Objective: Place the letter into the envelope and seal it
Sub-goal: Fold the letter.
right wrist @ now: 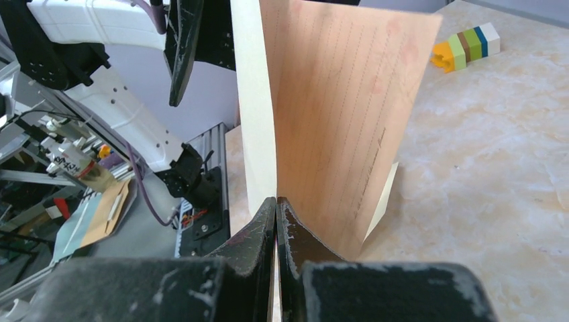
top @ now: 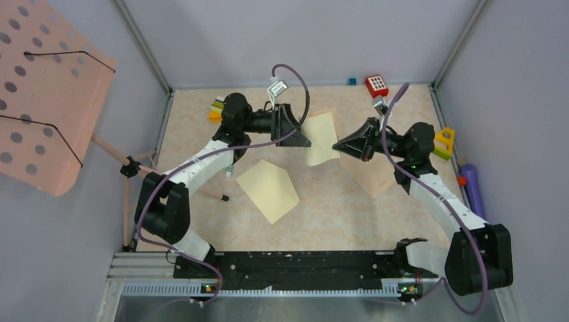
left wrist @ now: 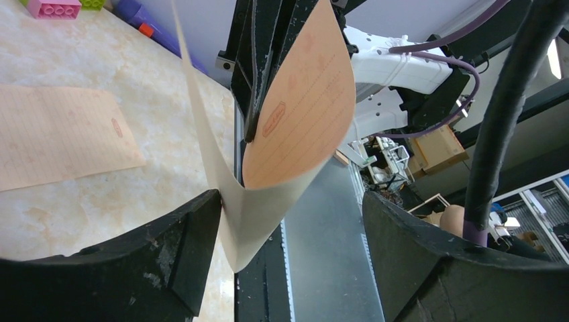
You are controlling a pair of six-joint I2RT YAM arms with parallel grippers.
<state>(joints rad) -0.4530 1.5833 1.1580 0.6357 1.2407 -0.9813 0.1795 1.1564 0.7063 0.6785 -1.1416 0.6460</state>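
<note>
- Envelope (top: 268, 190): pale yellow, five-sided outline with one pointed end. It lies flat on the bench (top: 335, 221), touched by neither hand.
- Left hand (top: 302, 131): raised above the bench, beyond the envelope's far edge and slightly to its right, well apart from it. The jaws stand wide. A sheet (top: 322, 137) passes between them and rests against one finger (left wrist: 181, 248); the other finger is clear of it, so nothing is pinched.
- Right hand (top: 339, 143): farther right of the envelope than the left hand and at about the same height, also well apart from it. Its fingers (right wrist: 248, 235) are pressed together on the sheet's right edge, so this hand carries the sheet.
- Sheet: held upright in the air beyond the envelope, between the two hands. It is bent into a curve, pale on the outer face, tan and lined with a red mark on the inner face.
- Second sheet (top: 372, 178): tan and lined, flat on the bench to the right of the envelope, partly under the right arm.
- Left arm: elbow bent on the envelope's left, forearm slanting inward past its far left corner, hand level and pointing right.
- Right arm: mirrors this from the envelope's right, hand pointing left, so the hands face each other.
</note>
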